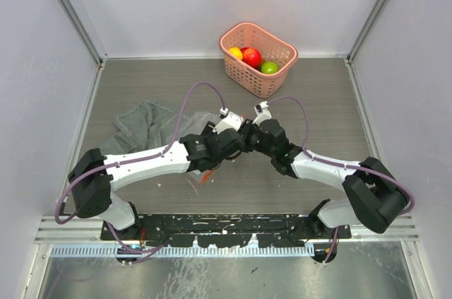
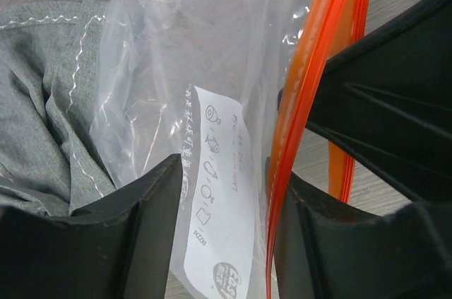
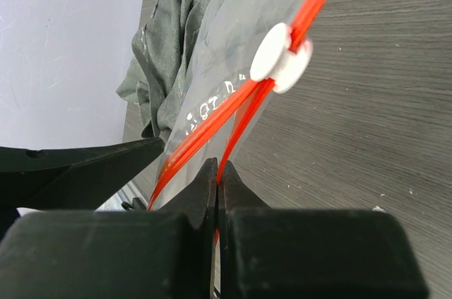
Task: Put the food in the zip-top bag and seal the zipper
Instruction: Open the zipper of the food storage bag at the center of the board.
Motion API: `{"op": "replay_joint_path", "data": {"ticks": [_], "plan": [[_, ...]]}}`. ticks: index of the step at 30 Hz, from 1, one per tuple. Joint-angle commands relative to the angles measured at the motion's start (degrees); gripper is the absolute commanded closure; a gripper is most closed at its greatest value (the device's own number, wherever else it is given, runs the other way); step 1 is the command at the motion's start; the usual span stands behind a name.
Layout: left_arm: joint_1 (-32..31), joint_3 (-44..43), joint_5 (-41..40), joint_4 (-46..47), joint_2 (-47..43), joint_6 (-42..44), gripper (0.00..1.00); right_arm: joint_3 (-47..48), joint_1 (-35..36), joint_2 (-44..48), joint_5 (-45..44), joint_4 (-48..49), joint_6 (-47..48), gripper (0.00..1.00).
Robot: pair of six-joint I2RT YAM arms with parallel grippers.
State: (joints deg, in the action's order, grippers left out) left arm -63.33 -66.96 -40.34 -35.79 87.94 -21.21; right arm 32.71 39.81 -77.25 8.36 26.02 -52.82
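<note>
At mid-table we see the right gripper (image 3: 217, 172) pinched tight on the zipper (image 3: 212, 119), with the white slider (image 3: 281, 59) just beyond. The left gripper (image 2: 226, 172) is spread, straddling the zip-top bag (image 2: 176, 51) beside the grey cloth (image 1: 138, 126). A pink basket (image 1: 258, 80) sits at the far edge.

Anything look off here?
No. The right gripper pinches the zipper and the left gripper straddles the bag, and the fruit sits in the basket. A crumpled grey cloth also lies against the bag.
</note>
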Motion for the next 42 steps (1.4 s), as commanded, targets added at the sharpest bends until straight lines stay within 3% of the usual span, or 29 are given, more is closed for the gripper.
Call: {"op": "replay_joint_path", "data": {"ticks": [1,6,14,23,28,36,42], "plan": [[-0.22,-2.53,-3.5,0.97,1.25,0.12,0.5,2.44,0.63,-0.51,-0.72,2.98,-0.57,0.99],[-0.22,-4.02,-5.87,-2.03,-0.45,0.71,0.64,2.27,0.65,-0.53,-1.64,2.13,-0.06,0.99],[-0.05,-7.81,-8.34,-8.79,-4.05,1.56,1.0,7.16,0.67,-2.68,-1.0,-5.5,2.16,0.99],[3.94,-19.62,-15.42,-24.49,0.95,2.44,1.0,19.52,0.62,-7.36,-4.1,-23.29,8.31,0.99],[7.18,-22.91,-15.52,-23.86,2.17,7.48,1.0,26.59,0.57,-10.31,-8.09,-30.72,12.91,0.99],[14.6,-15.76,-3.14,-12.86,-2.53,11.12,1.0,27.61,-0.26,-13.44,-13.87,-34.37,17.46,1.0],[15.08,-14.41,9.64,-9.07,-4.75,12.87,1.0,27.23,-0.26,-12.85,-8.43,-30.73,20.1,0.95]]}}
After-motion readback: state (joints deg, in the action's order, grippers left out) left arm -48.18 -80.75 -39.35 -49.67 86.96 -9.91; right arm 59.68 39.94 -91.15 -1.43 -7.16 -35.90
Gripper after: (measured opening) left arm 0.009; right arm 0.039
